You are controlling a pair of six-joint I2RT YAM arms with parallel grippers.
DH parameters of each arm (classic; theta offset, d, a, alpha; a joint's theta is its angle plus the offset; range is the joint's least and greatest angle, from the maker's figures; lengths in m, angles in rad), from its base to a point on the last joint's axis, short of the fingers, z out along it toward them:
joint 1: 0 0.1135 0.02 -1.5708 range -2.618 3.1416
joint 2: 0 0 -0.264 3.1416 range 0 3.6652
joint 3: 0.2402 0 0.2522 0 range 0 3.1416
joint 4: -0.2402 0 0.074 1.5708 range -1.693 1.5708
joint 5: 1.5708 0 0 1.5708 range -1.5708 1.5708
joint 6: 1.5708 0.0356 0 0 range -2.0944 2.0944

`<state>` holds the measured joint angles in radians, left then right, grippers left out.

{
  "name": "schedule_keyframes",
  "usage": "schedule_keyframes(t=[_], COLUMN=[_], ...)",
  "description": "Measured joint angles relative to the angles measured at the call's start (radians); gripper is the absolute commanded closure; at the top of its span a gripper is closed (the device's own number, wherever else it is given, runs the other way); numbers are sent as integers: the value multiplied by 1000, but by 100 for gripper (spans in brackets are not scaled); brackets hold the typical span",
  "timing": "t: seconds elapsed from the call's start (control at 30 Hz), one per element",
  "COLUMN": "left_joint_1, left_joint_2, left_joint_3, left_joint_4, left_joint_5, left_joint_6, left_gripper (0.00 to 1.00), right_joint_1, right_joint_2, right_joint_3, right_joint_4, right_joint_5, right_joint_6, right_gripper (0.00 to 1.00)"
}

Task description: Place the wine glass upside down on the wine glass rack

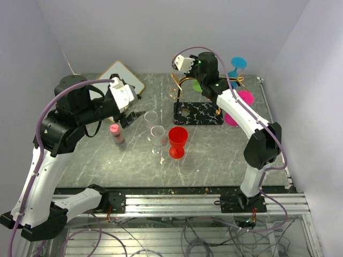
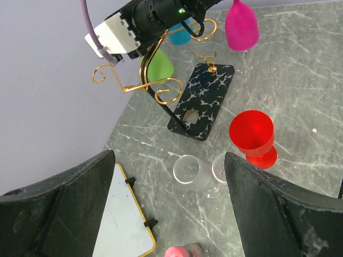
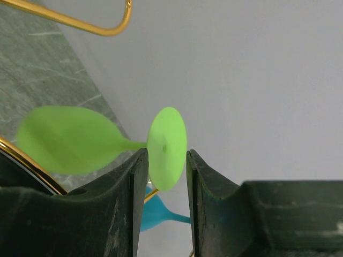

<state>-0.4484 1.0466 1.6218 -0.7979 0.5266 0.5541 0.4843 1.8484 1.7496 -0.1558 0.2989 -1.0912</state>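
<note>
The light, stiff, likely plastic green wine glass [image 3: 69, 138] has its thin, slick foot at mid-frame between part-open right jaws, with left jaws gaping empty.

A: Is there any writing to read here?
B: None that I can make out.
A: What about the white board [image 2: 120, 225]?
B: Its face is plain, with no letters or numbers.
A: And the pink-capped bottle [image 1: 116, 134]?
B: It is too small to tell whether it carries a label.
A: The rack [image 2: 209, 91], on its black base?
B: Only white veining, nothing that reads as text.
</note>
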Motion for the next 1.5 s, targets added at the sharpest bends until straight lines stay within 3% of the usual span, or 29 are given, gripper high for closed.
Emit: schedule_keyframes(t=[0.4,0.77,0.87,1.0,1.03,1.3,1.5], left_joint_1=[0,4,6,7,7,7,8], left_joint_2=[0,0,0,3,6,66,134], left_joint_3=[0,-51,-88,-131,-138,-182,-228], left_joint_4=[0,10,21,23,23,49,99], left_joint_5=[0,-7,-13,-13,-10,-5,-22], left_joint_6=[0,-18,-34,-45,-46,-82,-124], left_gripper=[6,2,0,0,0,0,3], right_joint_1=[4,4,4,-4,-8,-56,-108], right_joint_2=[0,-36,-113,-247,-278,-443,-536], right_joint_3=[8,53,13,-66,-78,-104,-141], right_joint_4=[-44,-121,-117,-111,-112,-217,-371], right_joint_5=[-40,-154,-169,-183,-189,-266,-436], right_joint_6=[79,263,328,412,436,573,583], right_gripper=[65,60,54,19,15,11,11])
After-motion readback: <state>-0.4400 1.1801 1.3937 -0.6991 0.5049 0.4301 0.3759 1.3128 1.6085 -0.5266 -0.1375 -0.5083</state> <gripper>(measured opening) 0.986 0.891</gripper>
